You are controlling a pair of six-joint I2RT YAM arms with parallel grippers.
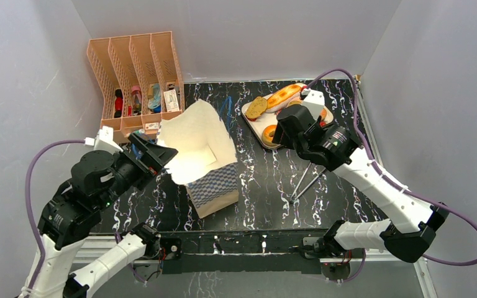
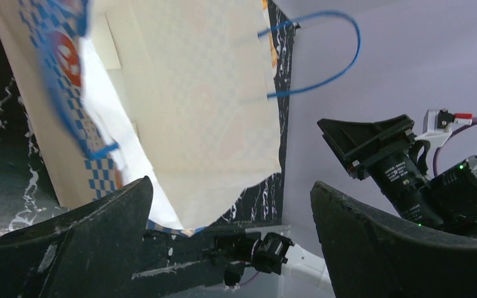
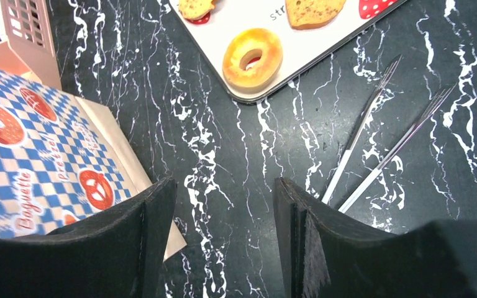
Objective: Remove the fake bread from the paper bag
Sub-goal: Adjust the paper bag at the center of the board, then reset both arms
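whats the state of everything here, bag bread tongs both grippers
paper bag: standing, mouth open, no bread visible inside
fake bread: out of the bag, lying on the tray
tongs: lying on the table, arms apart, unheld
left gripper: open, at the bag's rim
right gripper: open, empty

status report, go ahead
left gripper open at paper bag rim, right gripper open, empty. fake bread on tray, bag open. tongs on table near right gripper.

I'm looking into a robot lab cell: plain grey panels [image 1: 236,37] box in a black marbled table [image 1: 267,186], with the left arm [image 1: 74,211] and right arm [image 1: 379,186] bolted along its near edge.
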